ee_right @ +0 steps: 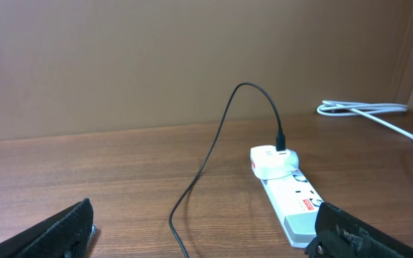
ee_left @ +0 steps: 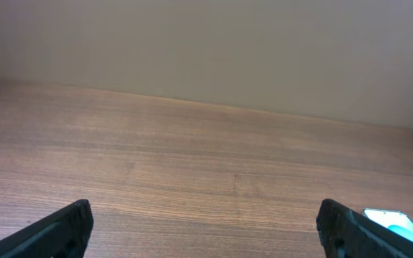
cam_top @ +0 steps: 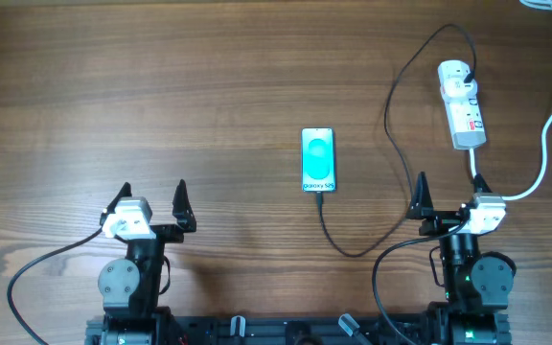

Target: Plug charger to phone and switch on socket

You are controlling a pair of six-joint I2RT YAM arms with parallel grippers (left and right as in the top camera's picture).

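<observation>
- Overhead: we find the charger [cam_top: 387, 113] plug at the near end of the phone [cam_top: 317, 160], seating unclear; socket [cam_top: 462, 105] beyond and right of the phone; left gripper [cam_top: 153, 188] and right gripper [cam_top: 449, 180] released, empty.
- Left wrist: only a corner of the phone [ee_left: 393, 218].
- Right wrist: socket [ee_right: 292, 197] ahead; switching it on likely follows.

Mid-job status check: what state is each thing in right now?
phone: lying flat, screen lit cyan.
charger: one end in the white adapter; plug end at the phone's near edge, seating unclear.
socket: adapter plugged in; switch position cannot be told.
left gripper: open, empty.
right gripper: open, empty.
</observation>
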